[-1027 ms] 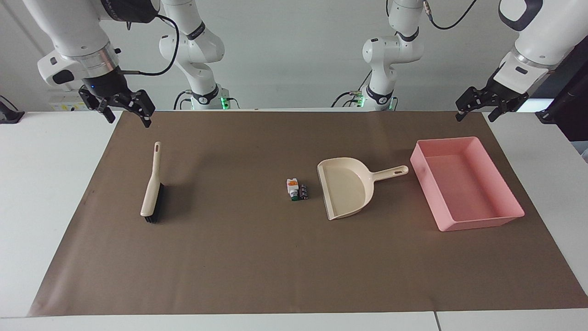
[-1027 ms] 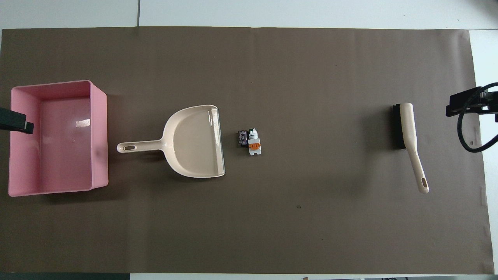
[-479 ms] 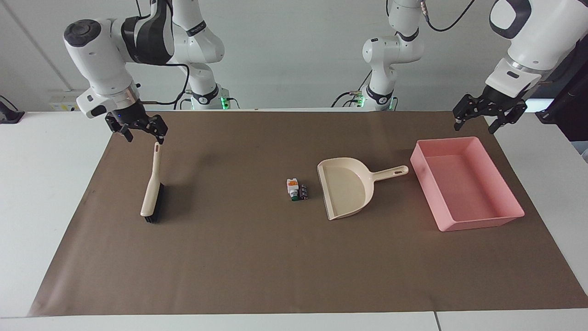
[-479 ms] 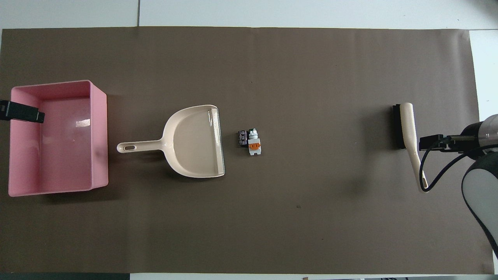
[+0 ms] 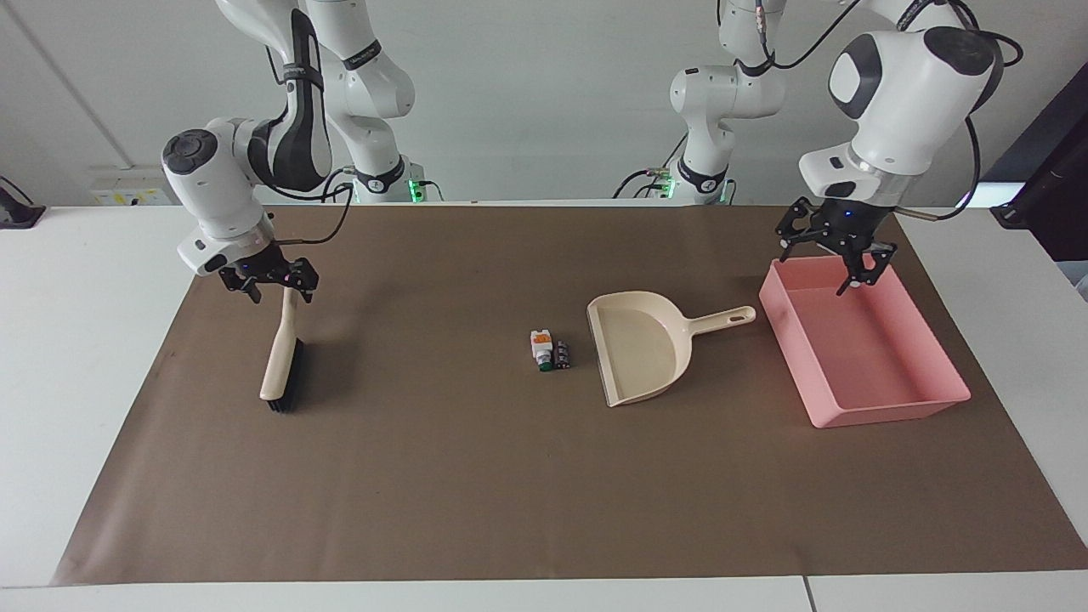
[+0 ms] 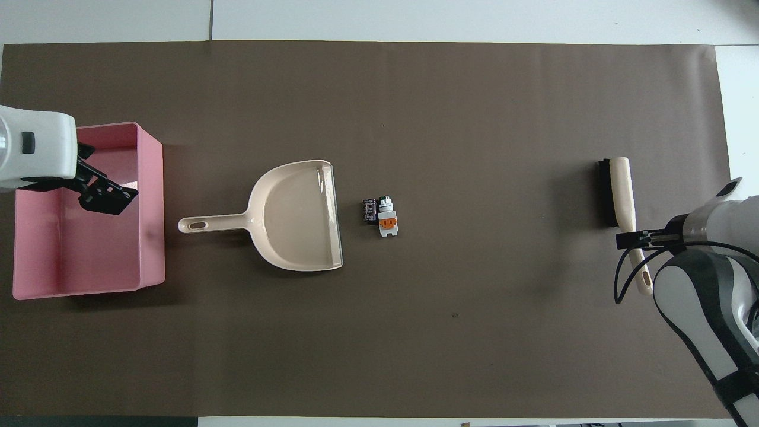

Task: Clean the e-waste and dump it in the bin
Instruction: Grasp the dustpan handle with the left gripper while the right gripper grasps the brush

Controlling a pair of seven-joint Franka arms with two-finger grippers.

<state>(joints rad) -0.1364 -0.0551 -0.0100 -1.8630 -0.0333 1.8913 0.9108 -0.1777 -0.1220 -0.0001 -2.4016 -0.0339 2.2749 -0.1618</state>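
While the facing view shows both arms cut off at the top, the overhead view shows only wrists, claws and part of the right forearm; seen from across the table, the right gripper (image 5: 270,283) hangs with fingers apart astride the handle of the cream plastic brush with black bristles (image 5: 281,357), whether touching it I cannot tell; from above that claw is a dark bar across the handle (image 6: 630,239). Midway along the brown paper mat (image 5: 476,476) lies the e-waste (image 5: 549,350), a white block with orange and green marks touching a dark purplish cylinder, just beside the open mouth of the cream plastic dustpan (image 5: 639,348), whose handle points toward the shallow pink plastic bin (image 5: 884,410) at the left arm's end; the left gripper (image 5: 835,252) hangs spread over the bin's edge nearest the robots, and the overhead view sets it over the bin's floor (image 6: 102,194). Half a second earlier both claws were higher and nearer the table's ends; brush, dustpan, bin and waste have not moved.
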